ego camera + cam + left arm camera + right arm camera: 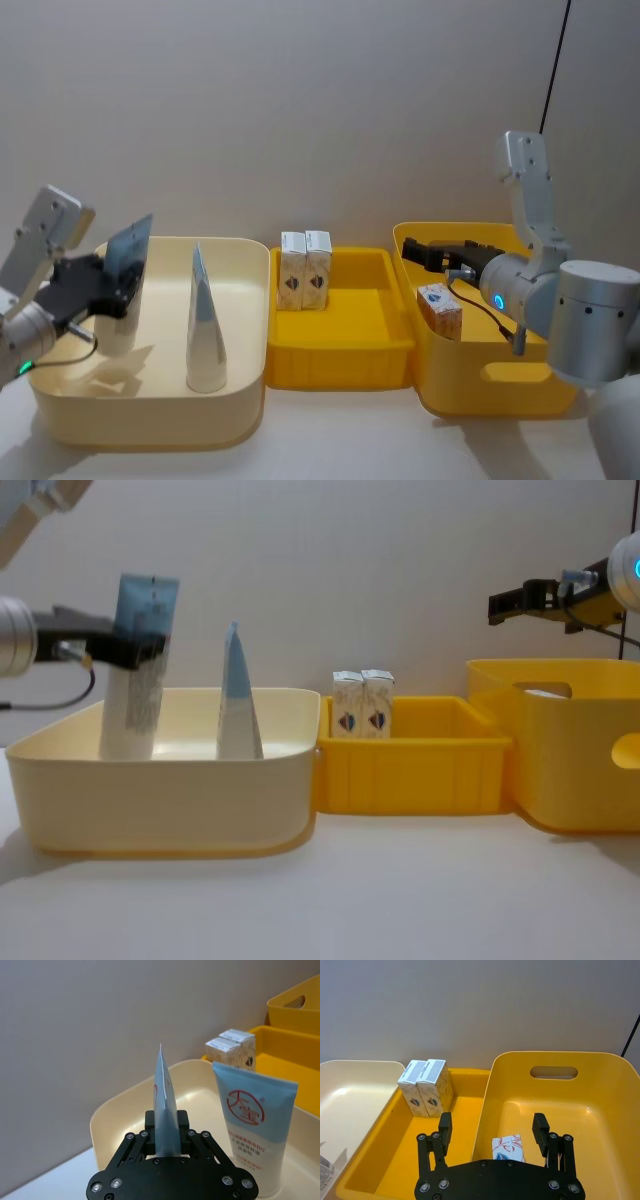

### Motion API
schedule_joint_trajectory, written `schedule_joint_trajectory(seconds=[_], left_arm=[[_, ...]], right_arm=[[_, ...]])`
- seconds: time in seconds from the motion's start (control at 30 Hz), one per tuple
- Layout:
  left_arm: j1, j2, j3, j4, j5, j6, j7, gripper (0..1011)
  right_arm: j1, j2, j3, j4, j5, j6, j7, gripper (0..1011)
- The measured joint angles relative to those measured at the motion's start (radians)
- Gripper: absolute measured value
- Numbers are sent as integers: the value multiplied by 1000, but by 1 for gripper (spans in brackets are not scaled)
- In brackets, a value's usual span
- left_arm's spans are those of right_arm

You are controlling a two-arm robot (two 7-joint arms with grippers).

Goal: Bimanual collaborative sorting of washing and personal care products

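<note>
Left gripper (122, 280) fingers clamped on the flat-topped tube (148, 598), upright in the cream bin (150, 430) beside the tapering tube (205, 335). Right gripper (492, 1122) fingers open above a carton (508, 1148) in the deep yellow bin (605, 1110). Next, probably: let go of the tube without tipping it

Flat-topped tube (140, 680) and tapering tube (238, 705) look like soft plastic with a bit of sheen. Cartons (318, 270) are matt printed card. Cream bin (150, 425) and yellow bins (500, 395) are smooth, satin-ish moulded plastic. Left tool (166, 1127) and right tool (492, 1127) are matt black with shiny screw heads. Counter (400, 900) is matt white.
</note>
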Motion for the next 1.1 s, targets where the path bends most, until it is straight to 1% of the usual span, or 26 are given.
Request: schedule_joint_trajectory(seconds=[0.27, 0.4, 0.43, 0.63, 0.7, 0.83, 0.87, 0.97, 1.1], left_arm=[[-39, 6, 0, -40, 20, -23, -11, 255], [-70, 5, 0, -57, 30, -49, -25, 255], [-70, 5, 0, -57, 30, -49, -25, 255], [-126, -5, 0, -59, 29, -106, -68, 253], [-136, -8, 0, -56, 26, -118, -80, 255], [-175, -20, 2, -37, 6, -165, -123, 255], [-175, -20, 2, -37, 6, -165, -123, 253], [-204, -34, 3, -14, -15, -201, -157, 255], [-227, -46, 4, 11, -38, -232, -188, 255]], right_arm=[[0, 0, 0, 0, 0, 0, 0, 1001], [0, 0, 0, 0, 0, 0, 0, 1001], [0, 0, 0, 0, 0, 0, 0, 1001], [0, 1, -6, -1, -4, -9, 5, 1001], [0, 2, -10, -2, -7, -16, 10, 1001], [0, 10, -26, -11, -13, -37, 34, 1001], [0, 10, -26, -11, -13, -37, 34, 1001], [-2, 20, -42, -23, -18, -55, 64, 1001], [-4, 32, -63, -38, -24, -72, 97, 1001]])
